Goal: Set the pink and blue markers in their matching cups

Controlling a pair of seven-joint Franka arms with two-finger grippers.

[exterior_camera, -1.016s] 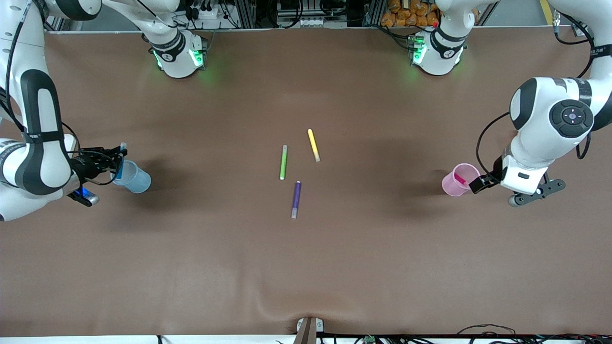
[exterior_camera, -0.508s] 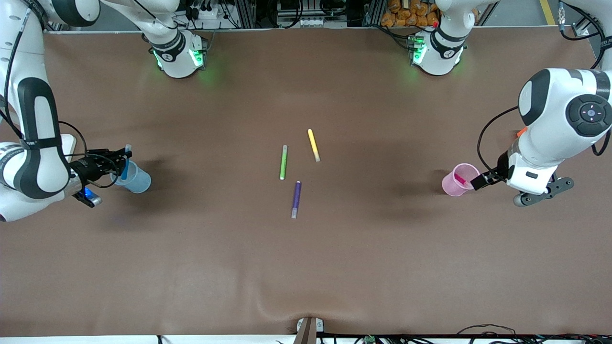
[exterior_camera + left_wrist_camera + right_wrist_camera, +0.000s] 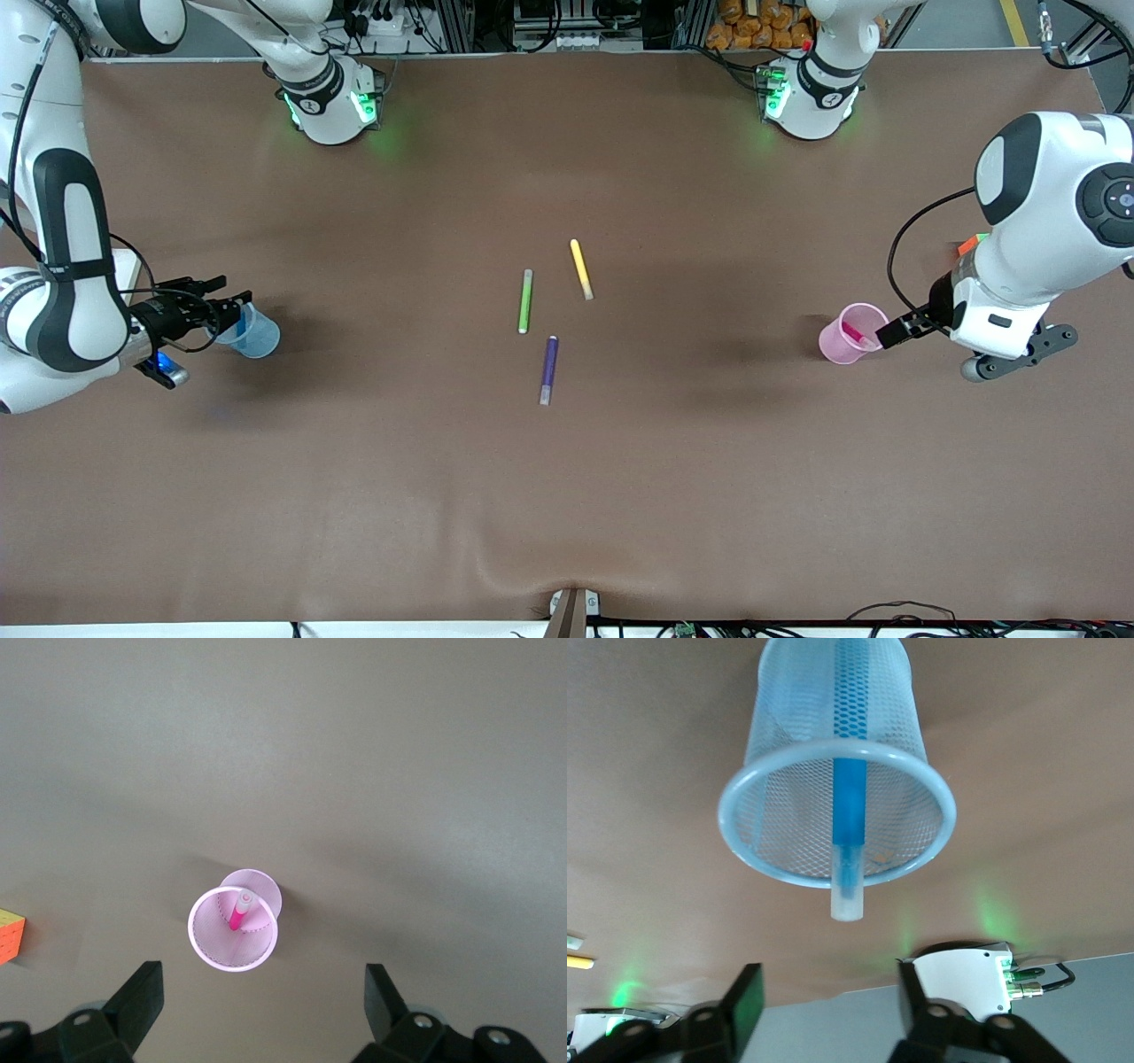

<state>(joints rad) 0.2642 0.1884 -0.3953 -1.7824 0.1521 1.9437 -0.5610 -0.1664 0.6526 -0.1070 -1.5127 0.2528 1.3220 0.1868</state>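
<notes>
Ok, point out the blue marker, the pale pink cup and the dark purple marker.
bright blue marker [image 3: 850, 793]: right wrist view, mid-barrel, inside the mesh cup.
pale pink cup [image 3: 205, 950]: left wrist view, on its rim.
dark purple marker [image 3: 549, 362]: front view, mid-barrel.

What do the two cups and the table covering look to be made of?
Blue cup: a fine mesh wall with a solid rim, probably plastic or coated wire, since the blue marker shows through it. Pink cup: it looks like translucent plastic with a smooth rim. Table covering: a matte brown sheet, likely fabric or vinyl, rumpled at the near edge.
</notes>
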